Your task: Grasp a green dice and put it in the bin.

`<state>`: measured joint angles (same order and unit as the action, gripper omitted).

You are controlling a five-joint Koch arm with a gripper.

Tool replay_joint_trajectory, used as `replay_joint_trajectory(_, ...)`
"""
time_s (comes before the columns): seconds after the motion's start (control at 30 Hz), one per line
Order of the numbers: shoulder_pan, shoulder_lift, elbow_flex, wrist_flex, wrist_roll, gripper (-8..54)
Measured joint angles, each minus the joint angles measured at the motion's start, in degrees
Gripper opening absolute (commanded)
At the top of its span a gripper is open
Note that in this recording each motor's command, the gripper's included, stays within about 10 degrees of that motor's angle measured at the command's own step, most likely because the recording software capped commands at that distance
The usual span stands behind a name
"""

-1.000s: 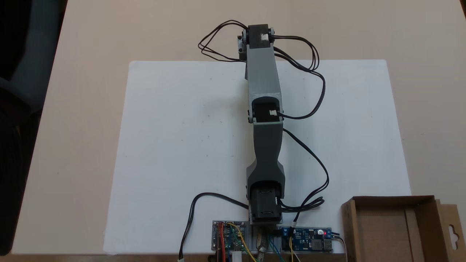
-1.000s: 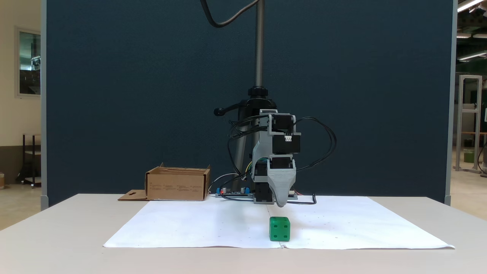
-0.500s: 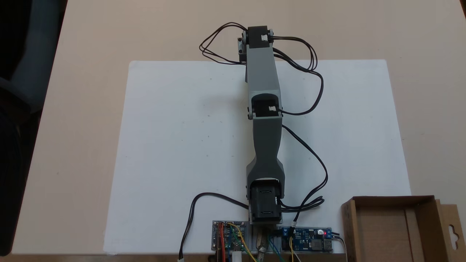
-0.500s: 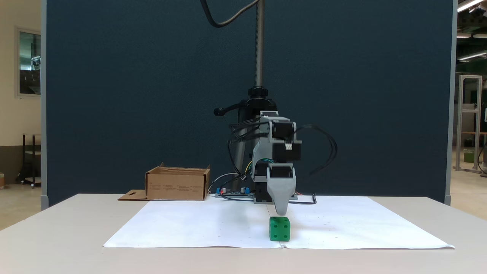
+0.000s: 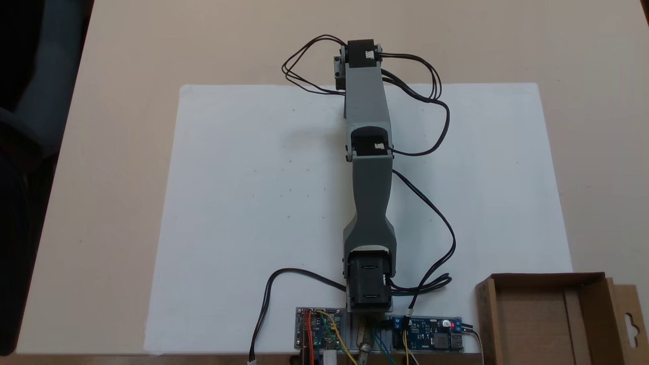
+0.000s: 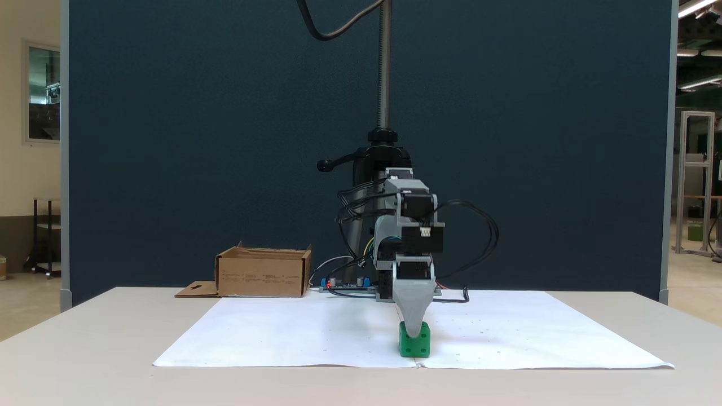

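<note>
With the gripper (image 6: pixel 416 334) low over the dice (image 6: pixel 414 345), jaw gap hidden, perhaps straddling, centre yourself before closing.

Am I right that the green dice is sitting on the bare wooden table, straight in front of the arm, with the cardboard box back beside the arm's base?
Not quite: the green dice sits on the white paper sheet, as a fixed view shows. The cardboard box does stand back beside the base.
</note>
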<state>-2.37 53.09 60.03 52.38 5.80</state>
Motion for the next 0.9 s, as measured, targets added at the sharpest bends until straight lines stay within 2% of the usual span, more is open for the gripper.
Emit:
replay_joint_trajectory(0.73, 0.35, -4.13, 0.00, -2.02, 0.00, 41.2)
replay_joint_trajectory(0.9, 0.35, -4.57, -0.35, -2.11, 0.00, 38.8)
